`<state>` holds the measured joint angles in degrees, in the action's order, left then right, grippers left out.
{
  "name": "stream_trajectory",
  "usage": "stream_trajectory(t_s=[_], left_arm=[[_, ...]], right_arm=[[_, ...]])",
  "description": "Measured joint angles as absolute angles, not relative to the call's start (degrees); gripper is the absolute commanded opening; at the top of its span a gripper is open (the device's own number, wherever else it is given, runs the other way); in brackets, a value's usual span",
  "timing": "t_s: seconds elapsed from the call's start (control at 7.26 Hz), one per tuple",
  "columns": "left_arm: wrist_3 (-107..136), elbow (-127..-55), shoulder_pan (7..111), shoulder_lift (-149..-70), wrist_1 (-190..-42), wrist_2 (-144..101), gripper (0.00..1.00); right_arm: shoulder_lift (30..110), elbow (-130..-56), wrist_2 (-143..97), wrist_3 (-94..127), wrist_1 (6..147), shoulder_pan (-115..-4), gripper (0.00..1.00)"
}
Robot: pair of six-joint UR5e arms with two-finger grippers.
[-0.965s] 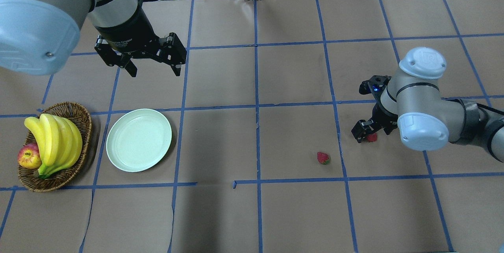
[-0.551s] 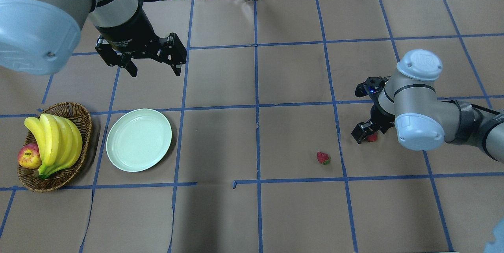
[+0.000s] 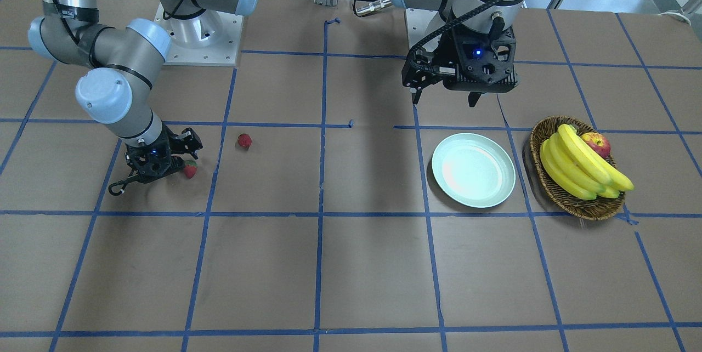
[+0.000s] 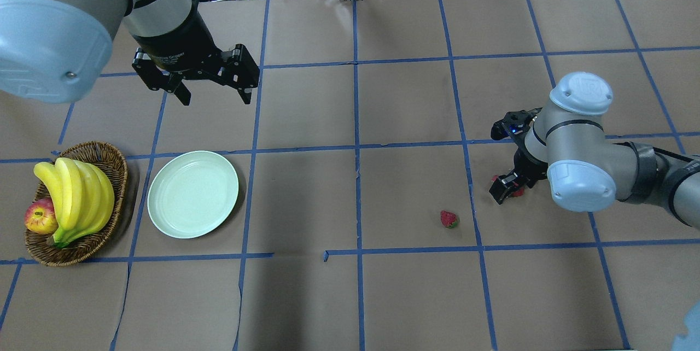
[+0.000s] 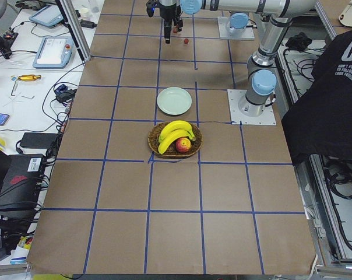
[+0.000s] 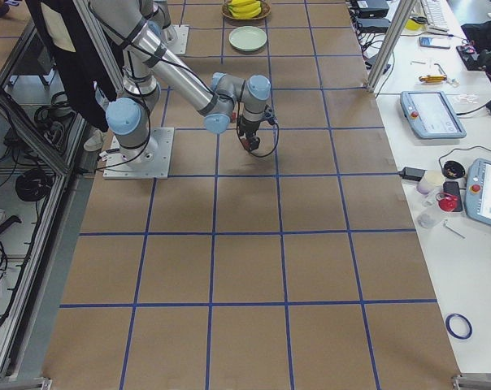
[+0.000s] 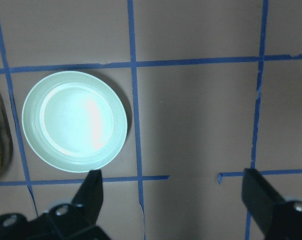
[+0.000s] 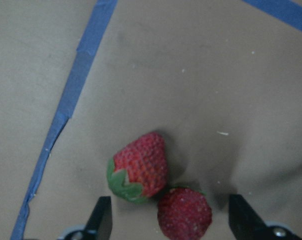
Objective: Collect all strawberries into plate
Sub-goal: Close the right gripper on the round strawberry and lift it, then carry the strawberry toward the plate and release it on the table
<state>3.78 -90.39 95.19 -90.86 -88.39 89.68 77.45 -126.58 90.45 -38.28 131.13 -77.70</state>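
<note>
On the surface [image 4: 404, 110], the plate [image 4: 192, 194] is seen without berries. The left pincer [image 4: 216, 100] is held spread beyond it, likely waiting. The right pincer [image 8: 170, 220] is set low, spread around two touching strawberries [image 8: 140, 165] for a grasp; the third strawberry [image 4: 449, 219] lies apart.

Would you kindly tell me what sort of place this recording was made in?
Most likely a robotics lab: the table is papered brown and gridded with blue tape, the left arm is bolted onto it, and a teach pendant sits alongside.
</note>
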Motion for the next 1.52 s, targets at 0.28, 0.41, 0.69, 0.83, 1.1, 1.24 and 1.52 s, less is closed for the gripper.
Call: stream_trajectory(t_s=[0.28,0.41,0.69,0.83,1.1,1.24,1.52], left_arm=[[3.82,-90.33,95.19,-90.93,-88.19,89.66,1.0],[3.87,-90.3,95.18,-90.98,-88.17,89.65,1.0],[3.91,-90.27,95.18,-90.99,-88.16,89.65,1.0],[3.89,-90.27,95.19,-90.98,-88.15,89.65,1.0],[3.87,-90.26,95.19,-90.97,-88.16,89.65,1.0],[3.85,-90.24,95.18,-90.94,-88.15,89.65,1.0],[3.83,-90.23,95.18,-90.94,-88.15,89.65,1.0]], right_arm=[[77.7,-126.85,90.76,-39.04,131.18,-77.7,0.37],[77.82,-126.79,90.83,-39.14,131.23,-77.7,0.36],[77.96,-126.67,91.02,-39.19,132.12,-77.7,0.29],[78.03,-126.56,91.01,-39.06,132.52,-77.69,0.27],[79.16,-125.43,91.0,-38.19,132.22,-77.7,0.21],[80.28,-124.22,90.87,-36.81,131.4,-77.7,0.2],[81.3,-121.19,87.27,-27.75,129.72,-78.23,0.2]])
